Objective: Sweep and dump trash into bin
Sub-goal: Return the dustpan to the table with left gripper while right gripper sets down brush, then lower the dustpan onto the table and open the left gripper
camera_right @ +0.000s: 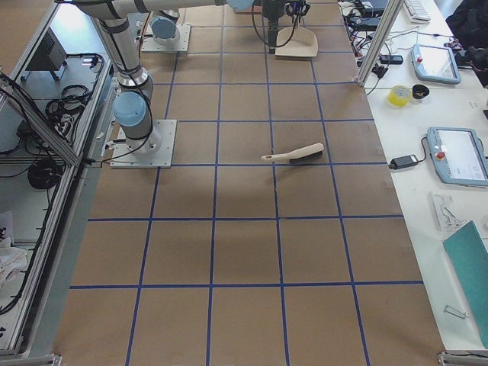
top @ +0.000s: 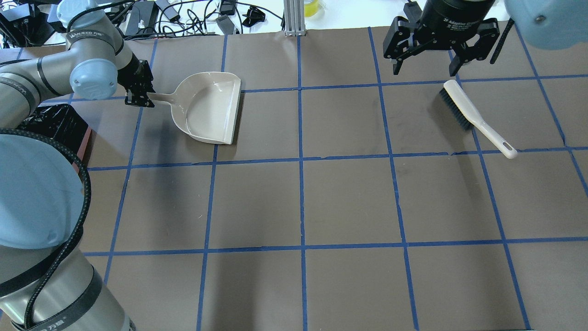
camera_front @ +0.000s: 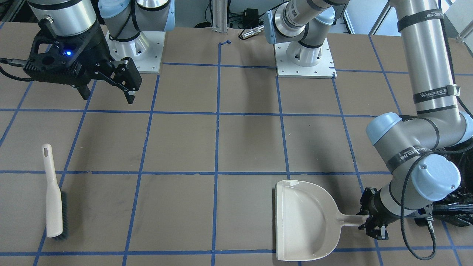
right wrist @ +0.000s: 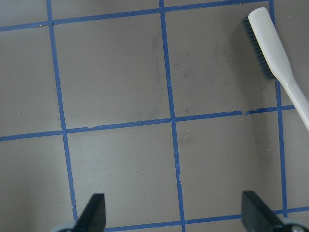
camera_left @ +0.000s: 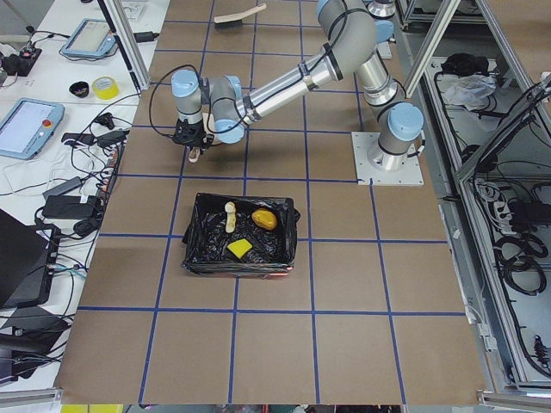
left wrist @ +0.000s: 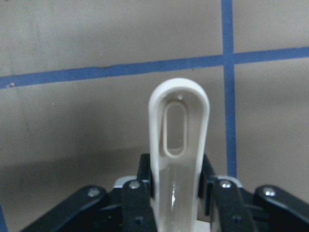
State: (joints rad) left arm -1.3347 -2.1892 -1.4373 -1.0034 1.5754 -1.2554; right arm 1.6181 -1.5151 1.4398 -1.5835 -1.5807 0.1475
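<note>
1. Left gripper [top: 138,94] clamped on the dustpan [top: 206,110] handle.
2. Right gripper [top: 425,69] spread wide, hovering; brush [top: 459,108] just beside it.
3. Trash [camera_left: 264,219] in the bin [camera_left: 198,258], near the left gripper, opposite the dustpan.

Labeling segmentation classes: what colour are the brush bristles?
Dark grey-blue bristles on the beige brush, clearest in the right wrist-mounted view.
</note>
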